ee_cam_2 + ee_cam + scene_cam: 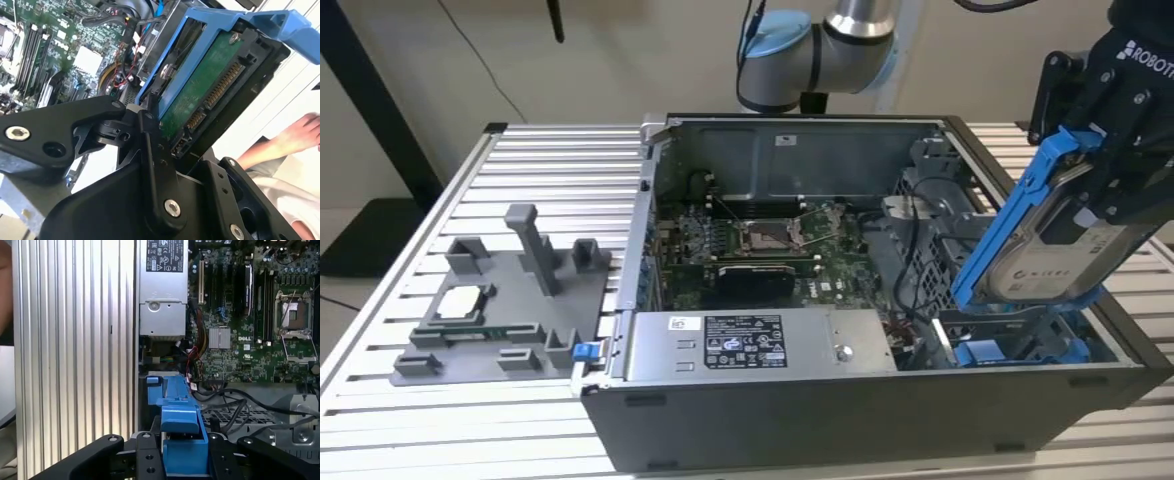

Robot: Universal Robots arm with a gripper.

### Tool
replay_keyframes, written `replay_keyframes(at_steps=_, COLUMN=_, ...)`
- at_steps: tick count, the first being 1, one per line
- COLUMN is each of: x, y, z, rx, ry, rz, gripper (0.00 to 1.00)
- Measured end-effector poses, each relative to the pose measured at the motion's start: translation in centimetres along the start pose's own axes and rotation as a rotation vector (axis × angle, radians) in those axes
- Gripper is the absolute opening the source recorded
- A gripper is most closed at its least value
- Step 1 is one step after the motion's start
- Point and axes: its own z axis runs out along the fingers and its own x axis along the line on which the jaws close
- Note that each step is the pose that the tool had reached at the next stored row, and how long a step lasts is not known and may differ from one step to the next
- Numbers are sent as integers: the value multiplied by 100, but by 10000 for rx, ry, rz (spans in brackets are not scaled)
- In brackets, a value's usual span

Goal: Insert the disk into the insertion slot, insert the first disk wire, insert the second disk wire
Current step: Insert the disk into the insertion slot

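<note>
The disk (1047, 250), a silver drive with a white label in a bright blue carrier frame (1014, 210), hangs tilted above the open computer case's corner at the exterior view's right. My gripper (1105, 175) is shut on it from above, its black fingers clamping the carrier's upper part. Just below the disk's lower end lies the insertion slot (1014, 345), a grey metal bay with blue fittings. In the second wrist view the disk's green circuit side and connector (200, 92) face the camera. The blue carrier (182, 440) sits between my fingers (145, 460) in the first wrist view.
The open case (854, 400) stands on a slatted aluminium table (480, 420). A grey power-supply box (754, 345) lies beside the slot, and black cables (914, 250) loop beside the motherboard (761, 245). A grey fixture (507, 300) sits at the exterior view's left. A person's hand (300, 135) is nearby.
</note>
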Motion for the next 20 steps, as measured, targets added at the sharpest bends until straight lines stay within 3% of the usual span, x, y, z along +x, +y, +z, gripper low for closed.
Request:
replay_keyframes(at_steps=7, x=0, y=-6, z=95, rx=0, ry=-11, rz=19, gripper=0)
replay_keyframes(at_steps=20, x=-1, y=-67, z=316, rx=-2, ry=-118, rz=17, gripper=0)
